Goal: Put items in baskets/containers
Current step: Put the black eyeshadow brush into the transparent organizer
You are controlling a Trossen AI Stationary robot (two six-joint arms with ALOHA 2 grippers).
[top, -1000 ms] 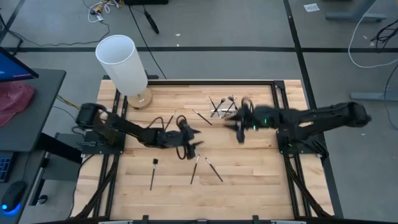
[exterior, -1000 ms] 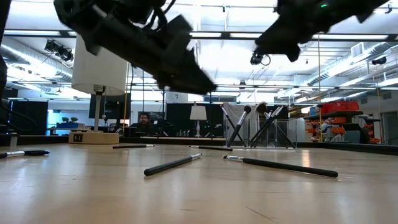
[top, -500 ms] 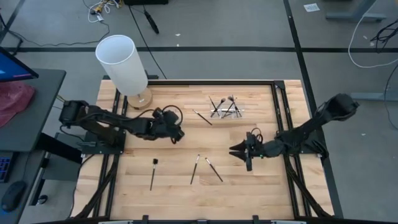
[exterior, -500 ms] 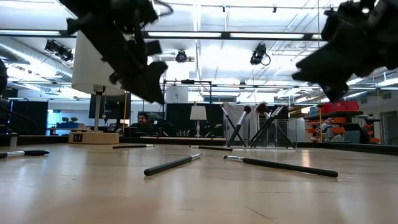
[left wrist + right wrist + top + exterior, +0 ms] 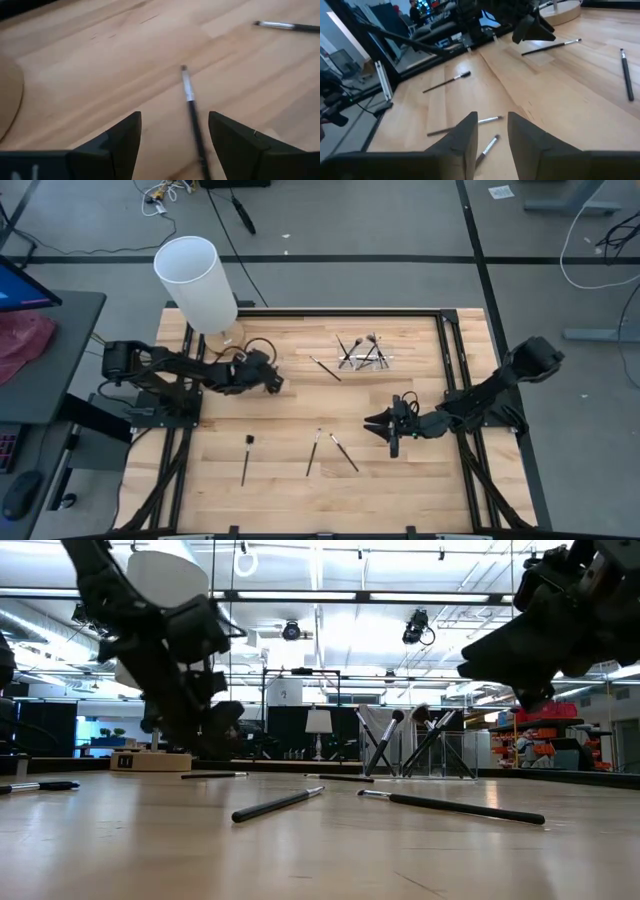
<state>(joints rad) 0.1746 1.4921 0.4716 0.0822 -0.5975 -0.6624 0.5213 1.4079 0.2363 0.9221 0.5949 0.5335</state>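
Robotics lab: wooden bench (image 5: 300, 415) on taped concrete floor (image 5: 350, 240), ceiling-mounted cameras (image 5: 416, 627).

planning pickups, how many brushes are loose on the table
5: one brush at the near left, two near centre, one beside the holder, one at the left gripper. Others stand in the holder.

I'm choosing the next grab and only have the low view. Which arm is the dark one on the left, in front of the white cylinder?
Observer: That is the left arm. From above, the left gripper sits close to the cylinder's wooden base.
Operator: Is it holding anything?
Observer: No. Its wrist view shows the fingers open and empty, with a dark-handled brush lying on the table in line with the gap.
Operator: And the right gripper?
Observer: The right gripper is open and empty, pointing toward two loose brushes lying beside it on the wood.
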